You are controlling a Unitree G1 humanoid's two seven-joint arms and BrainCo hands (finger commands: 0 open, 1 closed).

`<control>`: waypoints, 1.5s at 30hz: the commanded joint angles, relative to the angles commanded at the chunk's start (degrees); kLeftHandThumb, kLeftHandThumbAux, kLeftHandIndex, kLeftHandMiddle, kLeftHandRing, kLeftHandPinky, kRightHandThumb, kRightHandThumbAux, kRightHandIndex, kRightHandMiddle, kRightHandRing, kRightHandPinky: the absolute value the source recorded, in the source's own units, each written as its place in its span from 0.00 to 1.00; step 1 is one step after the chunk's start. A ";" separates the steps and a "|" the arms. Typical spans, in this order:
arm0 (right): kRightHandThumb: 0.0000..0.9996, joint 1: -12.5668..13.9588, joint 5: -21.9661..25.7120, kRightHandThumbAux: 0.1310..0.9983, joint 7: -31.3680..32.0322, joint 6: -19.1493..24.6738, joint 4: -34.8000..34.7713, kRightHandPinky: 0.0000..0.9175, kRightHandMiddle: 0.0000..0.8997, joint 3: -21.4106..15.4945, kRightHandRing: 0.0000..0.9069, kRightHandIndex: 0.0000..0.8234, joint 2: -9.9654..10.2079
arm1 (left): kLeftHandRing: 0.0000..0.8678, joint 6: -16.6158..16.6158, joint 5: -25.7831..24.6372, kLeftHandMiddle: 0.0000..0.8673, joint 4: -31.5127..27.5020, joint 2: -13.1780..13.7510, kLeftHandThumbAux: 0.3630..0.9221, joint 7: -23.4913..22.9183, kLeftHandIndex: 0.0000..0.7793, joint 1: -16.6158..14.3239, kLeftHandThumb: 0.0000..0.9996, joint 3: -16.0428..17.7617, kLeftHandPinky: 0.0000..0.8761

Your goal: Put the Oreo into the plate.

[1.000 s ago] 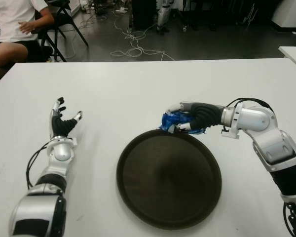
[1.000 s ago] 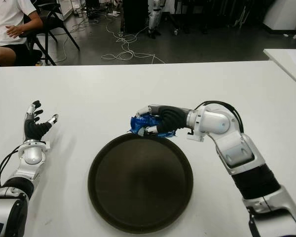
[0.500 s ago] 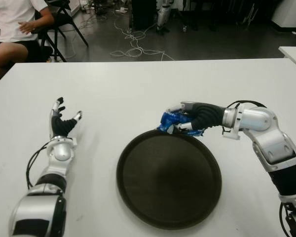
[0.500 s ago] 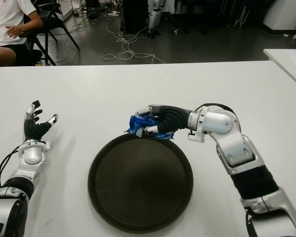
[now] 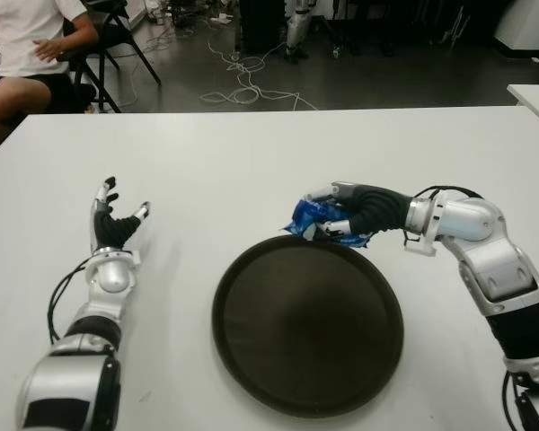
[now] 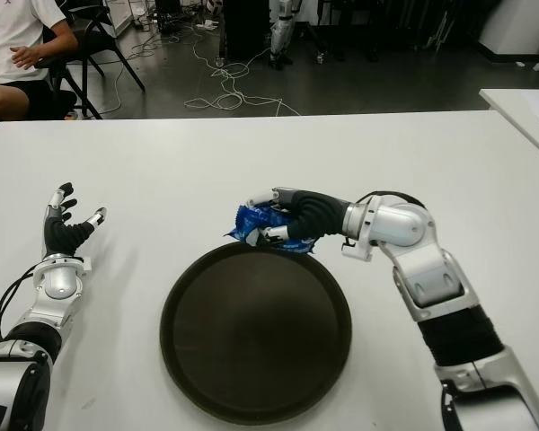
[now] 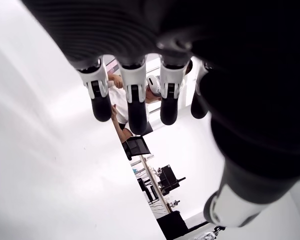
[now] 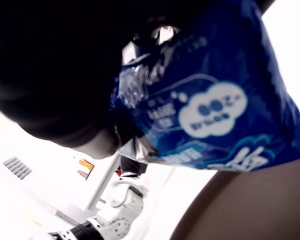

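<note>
Hard to make out much of the blue Oreo packet (image 5: pixel 316 218): mostly wrapped by the right hand (image 5: pixel 350 215), only a crumpled blue end poking out past the fingers (image 5: pixel 320 194) toward the left. Closer up, in the right wrist view, a white cloud-shaped label and pale printing on the wrapper (image 8: pixel 210 110), lettering too small to read; dark fingers curled round the upper part, pinching the packet. Cannot tell whether the packet touches the plate or hangs just above it.

Right at the far rim of the plate (image 5: pixel 251 260), the packet and right hand, over the edge rather than the middle. Round, dark, shallow plate, sitting on the white surface (image 5: pixel 234 171); nothing inside it, bare brown bottom only. A slice of that brown rim also in the corner of the right wrist view (image 8: pixel 250 205).

Well to the left of the plate, the left hand (image 5: pixel 113 224), palm open, fingers spread and pointing away from the body, holding nothing. Same in the left wrist view: fingers (image 7: pixel 135 100) straight and apart, white surface below.

Beyond the far-left corner of the surface, a seated person (image 5: pixel 22 54) in a white shirt, cut off by the picture edge, on a black chair (image 5: pixel 117 27). Behind the surface, cables (image 5: pixel 242 85) on the dark floor. At the right edge, a corner of another white table (image 5: pixel 534 99), mostly cut off.
</note>
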 joint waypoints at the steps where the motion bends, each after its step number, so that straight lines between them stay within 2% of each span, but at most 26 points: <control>1: 0.70 -0.14 0.23 0.68 0.07 -0.10 0.25 0.90 0.91 -0.05 0.91 0.53 0.21 | 0.14 -0.01 -0.04 0.15 -0.01 -0.01 0.77 -0.06 0.11 0.00 0.01 0.02 0.12; 4: 0.69 -0.54 1.70 0.69 -0.31 -0.87 2.32 0.87 0.88 -0.47 0.88 0.53 2.19 | 0.14 -0.09 -0.35 0.15 -0.05 -0.10 0.76 -0.23 0.11 -0.01 0.02 0.26 0.12; 5: 0.69 -0.67 1.77 0.69 -0.54 -1.17 2.75 0.75 0.80 -0.56 0.80 0.53 2.61 | 0.14 -0.11 -0.39 0.15 -0.07 -0.11 0.76 -0.22 0.11 -0.02 0.01 0.28 0.12; 6: 0.68 -0.73 1.64 0.69 -1.00 -1.57 2.83 0.70 0.77 -0.74 0.77 0.53 2.95 | 0.14 -0.14 -0.35 0.15 -0.07 -0.11 0.75 -0.14 0.11 -0.03 0.01 0.26 0.12; 7: 0.44 -0.76 1.55 0.69 -1.30 -1.87 2.89 0.61 0.69 -0.88 0.69 0.53 3.20 | 0.14 -0.16 -0.33 0.15 -0.07 -0.11 0.75 -0.08 0.11 -0.03 0.01 0.24 0.12; 8: 0.28 -0.65 1.76 0.70 -1.50 -1.98 2.57 0.54 0.63 -1.17 0.63 0.53 3.44 | 0.14 -0.13 -0.29 0.15 -0.05 -0.12 0.75 -0.01 0.11 -0.04 0.00 0.21 0.12; 9: 0.18 -0.57 1.92 0.69 -1.62 -2.04 2.34 0.48 0.56 -1.38 0.56 0.50 3.61 | 0.14 -0.10 -0.26 0.15 -0.04 -0.12 0.74 0.03 0.11 -0.04 0.00 0.19 0.12; 10: 0.14 -0.49 2.42 0.68 -1.39 -1.98 2.17 0.46 0.53 -1.64 0.53 0.49 3.79 | 0.14 -0.03 -0.22 0.15 -0.04 -0.12 0.74 0.10 0.11 -0.05 0.00 0.16 0.12; 12: 0.06 -0.84 3.90 0.63 0.12 -1.89 2.56 0.34 0.38 -1.99 0.38 0.36 4.03 | 0.14 0.09 -0.11 0.15 -0.04 -0.11 0.73 0.28 0.12 -0.06 0.00 0.09 0.13; 14: 0.03 -1.68 5.38 0.56 2.29 -1.98 3.68 0.25 0.28 -2.12 0.28 0.26 4.04 | 0.14 0.15 0.00 0.15 -0.05 -0.08 0.74 0.48 0.12 -0.10 0.00 0.03 0.13; 17: 0.01 -2.52 6.98 0.50 5.39 -2.69 5.39 0.15 0.18 -2.12 0.17 0.16 3.76 | 0.15 0.16 0.30 0.16 -0.01 0.01 0.75 0.85 0.12 -0.12 0.01 -0.17 0.14; 23: 0.00 -3.14 6.52 0.43 7.46 -5.66 7.67 0.04 0.08 -2.04 0.05 0.08 3.49 | 0.15 0.24 0.91 0.16 0.07 0.22 0.75 1.38 0.11 -0.02 0.01 -0.66 0.14; 35: 0.00 -4.36 3.56 0.39 6.61 -8.06 10.95 0.00 0.00 -1.37 0.00 0.01 3.27 | 0.13 -0.33 0.22 0.14 -0.26 0.00 0.76 0.66 0.11 0.14 0.01 -0.36 0.11; 39: 0.00 -5.26 3.87 0.38 8.05 -9.48 16.35 0.00 0.00 -1.06 0.00 0.01 4.52 | 0.13 -0.53 -0.06 0.14 -0.31 -0.08 0.76 0.39 0.10 0.17 0.01 -0.21 0.11; 42: 0.00 -5.87 5.04 0.37 9.42 -7.38 15.63 0.00 0.00 -1.03 0.00 0.00 4.42 | 0.13 -0.52 0.14 0.14 -0.39 -0.04 0.77 0.64 0.10 0.20 0.01 -0.37 0.12; 45: 0.00 -6.07 4.87 0.36 9.71 -7.13 15.80 0.00 0.00 -1.17 0.00 0.00 4.51 | 0.14 -0.56 0.25 0.15 -0.45 0.02 0.78 0.74 0.11 0.27 0.01 -0.44 0.12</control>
